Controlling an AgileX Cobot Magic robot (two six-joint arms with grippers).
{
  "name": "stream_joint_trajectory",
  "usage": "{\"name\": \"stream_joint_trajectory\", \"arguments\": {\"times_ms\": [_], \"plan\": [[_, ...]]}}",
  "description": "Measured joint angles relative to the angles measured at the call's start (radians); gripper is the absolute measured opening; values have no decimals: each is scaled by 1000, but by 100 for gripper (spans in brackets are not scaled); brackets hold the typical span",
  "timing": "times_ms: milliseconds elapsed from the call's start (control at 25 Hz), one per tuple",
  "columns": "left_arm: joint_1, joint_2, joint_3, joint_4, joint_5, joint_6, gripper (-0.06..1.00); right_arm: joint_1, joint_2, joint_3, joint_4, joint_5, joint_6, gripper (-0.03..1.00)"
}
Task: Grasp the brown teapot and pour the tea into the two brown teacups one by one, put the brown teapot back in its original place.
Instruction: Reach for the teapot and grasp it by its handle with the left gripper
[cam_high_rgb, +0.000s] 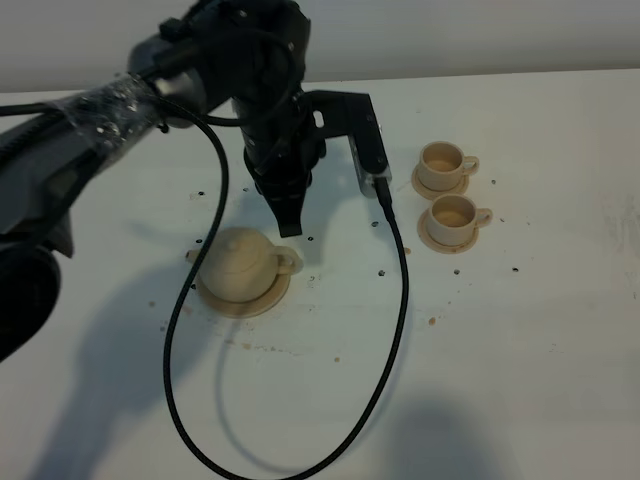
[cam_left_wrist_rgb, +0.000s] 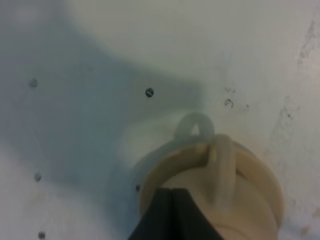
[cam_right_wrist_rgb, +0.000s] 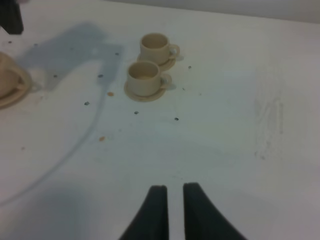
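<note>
The brown teapot (cam_high_rgb: 240, 262) sits upright on its wide saucer (cam_high_rgb: 232, 304), left of the table's middle, handle to the right. My left gripper (cam_high_rgb: 287, 222) hangs just above and behind the handle side; it is shut and empty. The left wrist view shows the shut fingertips (cam_left_wrist_rgb: 172, 195) over the teapot (cam_left_wrist_rgb: 235, 190). The two brown teacups (cam_high_rgb: 443, 160) (cam_high_rgb: 455, 213) stand on their small saucers at the right, with tea inside. The right wrist view shows both cups (cam_right_wrist_rgb: 155, 46) (cam_right_wrist_rgb: 144, 76), the teapot's edge (cam_right_wrist_rgb: 7, 80), and my right gripper (cam_right_wrist_rgb: 172, 210) shut and empty over bare table.
A black cable (cam_high_rgb: 392, 330) hangs from the left arm and loops across the table in front of the teapot. Small dark specks and brown spots (cam_high_rgb: 335, 358) dot the white tabletop. The left arm's camera block (cam_high_rgb: 362, 135) sits near the cups.
</note>
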Motion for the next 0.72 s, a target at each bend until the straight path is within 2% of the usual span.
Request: {"name": "stream_joint_trajectory", "arguments": {"times_ms": [440,720], "plan": [[-32,49,17,24,-43,-31,-5,0,0,0,1,0,0,9],[-32,23,171,29,-200,-37,-5,0,0,0,1,0,0,9]]}}
